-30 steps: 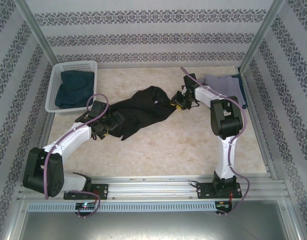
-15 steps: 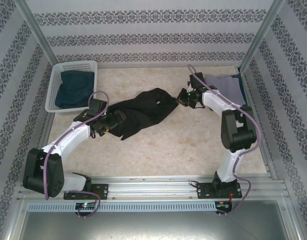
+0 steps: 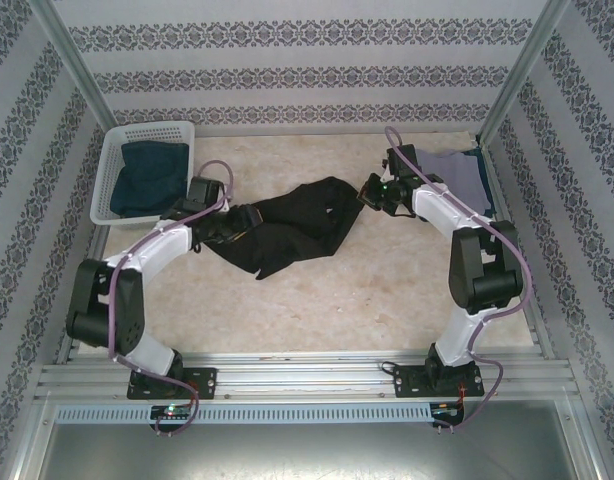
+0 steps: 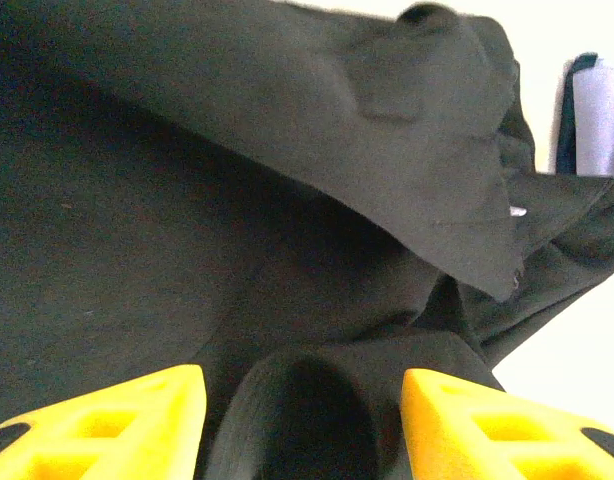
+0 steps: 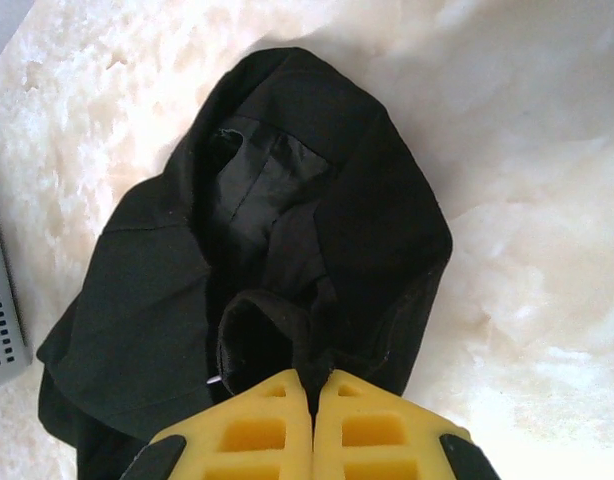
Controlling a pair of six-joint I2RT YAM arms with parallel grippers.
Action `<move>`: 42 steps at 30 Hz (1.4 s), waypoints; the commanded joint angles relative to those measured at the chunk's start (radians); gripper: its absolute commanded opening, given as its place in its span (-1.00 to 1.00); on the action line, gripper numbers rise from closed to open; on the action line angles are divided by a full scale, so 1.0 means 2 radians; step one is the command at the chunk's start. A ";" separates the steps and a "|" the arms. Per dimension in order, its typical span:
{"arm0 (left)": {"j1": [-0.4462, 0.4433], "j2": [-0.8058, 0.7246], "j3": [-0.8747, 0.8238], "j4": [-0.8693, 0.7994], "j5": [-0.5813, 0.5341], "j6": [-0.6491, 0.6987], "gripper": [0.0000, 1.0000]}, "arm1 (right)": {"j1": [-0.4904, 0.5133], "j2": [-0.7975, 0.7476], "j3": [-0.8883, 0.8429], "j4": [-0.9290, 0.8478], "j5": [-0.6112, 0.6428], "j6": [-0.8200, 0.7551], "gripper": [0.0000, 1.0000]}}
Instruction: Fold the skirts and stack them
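Note:
A black skirt (image 3: 292,225) lies crumpled and stretched across the middle of the table. My right gripper (image 3: 367,193) is at its right end. In the right wrist view this gripper (image 5: 312,378) is shut, pinching an edge of the black skirt (image 5: 317,220). My left gripper (image 3: 240,218) is at the skirt's left end. In the left wrist view its jaws (image 4: 302,385) stand apart with a fold of black cloth (image 4: 317,400) between them. A dark blue denim skirt (image 3: 147,178) lies in the basket. A lavender-grey skirt (image 3: 452,172) rests at the back right on a dark blue one (image 3: 486,195).
The white lattice basket (image 3: 112,158) stands at the back left. Metal frame posts and patterned walls close in the table on three sides. Bare marbled tabletop (image 3: 337,300) spreads in front of the black skirt.
My right gripper has shut on the skirt's right edge and risen. My left arm has swung toward the back, and its jaws have narrowed around a fold.

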 commanded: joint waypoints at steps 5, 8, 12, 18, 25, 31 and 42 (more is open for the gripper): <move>-0.010 0.032 -0.021 0.145 0.081 -0.016 0.08 | 0.001 0.004 0.001 0.014 -0.003 0.004 -1.00; -0.010 0.001 -0.057 0.175 0.075 -0.020 0.28 | 0.001 0.002 0.000 0.014 -0.001 0.003 -1.00; -0.010 -0.061 -0.083 0.115 0.031 0.017 0.46 | 0.001 0.005 0.004 0.010 -0.003 0.001 -1.00; -0.015 -0.111 -0.130 0.109 0.039 0.036 0.28 | 0.002 0.009 0.007 0.014 -0.004 0.002 -1.00; -0.031 -0.085 -0.113 0.106 0.032 0.059 0.18 | 0.005 0.008 0.007 0.017 -0.007 0.004 -1.00; -0.050 -0.064 -0.104 0.124 0.038 0.065 -0.05 | 0.004 0.003 0.002 0.017 -0.005 0.004 -1.00; -0.052 -0.079 -0.096 0.106 -0.004 0.094 -0.51 | 0.005 0.000 -0.001 0.020 -0.008 0.005 -1.00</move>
